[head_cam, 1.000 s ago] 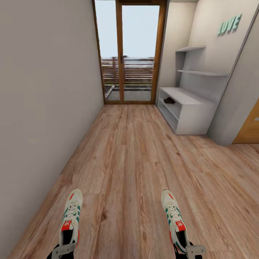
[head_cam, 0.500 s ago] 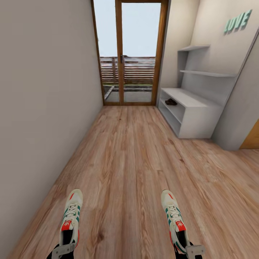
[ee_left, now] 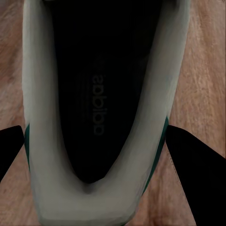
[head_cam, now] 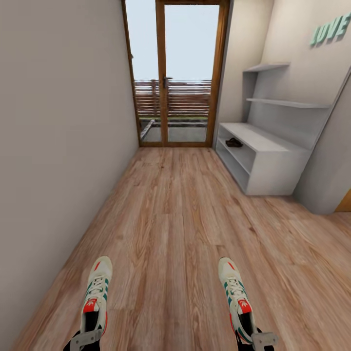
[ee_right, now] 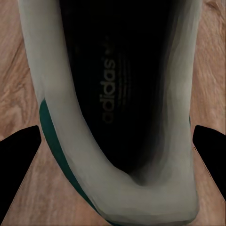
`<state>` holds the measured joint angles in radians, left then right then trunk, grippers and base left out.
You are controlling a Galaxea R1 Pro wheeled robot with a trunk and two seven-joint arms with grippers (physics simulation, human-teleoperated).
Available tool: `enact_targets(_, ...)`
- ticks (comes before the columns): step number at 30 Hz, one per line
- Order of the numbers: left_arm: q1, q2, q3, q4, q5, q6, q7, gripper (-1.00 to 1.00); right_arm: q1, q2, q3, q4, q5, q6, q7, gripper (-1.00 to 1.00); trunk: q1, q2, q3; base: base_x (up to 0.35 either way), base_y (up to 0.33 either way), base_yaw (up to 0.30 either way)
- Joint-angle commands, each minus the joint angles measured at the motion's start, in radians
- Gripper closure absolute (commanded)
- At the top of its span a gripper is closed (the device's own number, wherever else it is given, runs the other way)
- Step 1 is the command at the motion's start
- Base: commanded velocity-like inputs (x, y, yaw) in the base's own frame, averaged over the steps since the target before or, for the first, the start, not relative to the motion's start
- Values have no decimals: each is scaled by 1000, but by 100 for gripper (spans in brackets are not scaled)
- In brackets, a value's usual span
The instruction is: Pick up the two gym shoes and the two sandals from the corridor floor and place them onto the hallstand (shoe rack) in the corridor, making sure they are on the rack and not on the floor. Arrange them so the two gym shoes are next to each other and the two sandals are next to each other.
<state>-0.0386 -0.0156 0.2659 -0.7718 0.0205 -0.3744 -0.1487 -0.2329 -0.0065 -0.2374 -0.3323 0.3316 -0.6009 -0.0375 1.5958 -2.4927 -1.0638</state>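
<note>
Two white gym shoes with teal stripes hang above the corridor floor [head_cam: 180, 219]. My left gripper [head_cam: 86, 338] is shut on the heel of the left gym shoe [head_cam: 96, 292], whose dark inside [ee_left: 99, 94] faces the left wrist camera between black fingers [ee_left: 197, 179]. My right gripper [head_cam: 257, 339] is shut on the right gym shoe [head_cam: 235, 292], seen from above [ee_right: 113, 94] with fingers [ee_right: 212, 146] on both sides. The grey hallstand [head_cam: 265, 161] stands ahead on the right. Two dark brown sandals lie on its upper open tier.
A plain wall [head_cam: 58, 146] runs along the left side. A glass door with a wooden frame [head_cam: 178, 73] closes the far end. Green letters [head_cam: 331, 30] hang above the hallstand, and a wooden door edge [head_cam: 344, 202] shows at the right.
The whole view has shifted: the hallstand now sits further right and slightly lower in the picture, so the camera has moved. Both shoes stay held in the same place.
</note>
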Motion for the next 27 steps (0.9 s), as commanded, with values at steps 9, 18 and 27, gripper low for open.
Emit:
enact_targets(9, 0, -1, 6, 0, 3, -1, -11, 100, -1, 0, -5, 1, 10, -4, -4, 100, 0, 0, 1, 339, 0, 0)
enact_targets(18, 0, -1, 6, 0, 3, -1, -11, 100, -1, 0, -6, 1, 10, -3, -4, 100, 0, 0, 1, 339, 0, 0)
enact_targets(27, 0, -1, 6, 0, 3, -1, -11, 100, -1, 0, -6, 1, 10, -4, -4, 100, 0, 0, 1, 339, 0, 0)
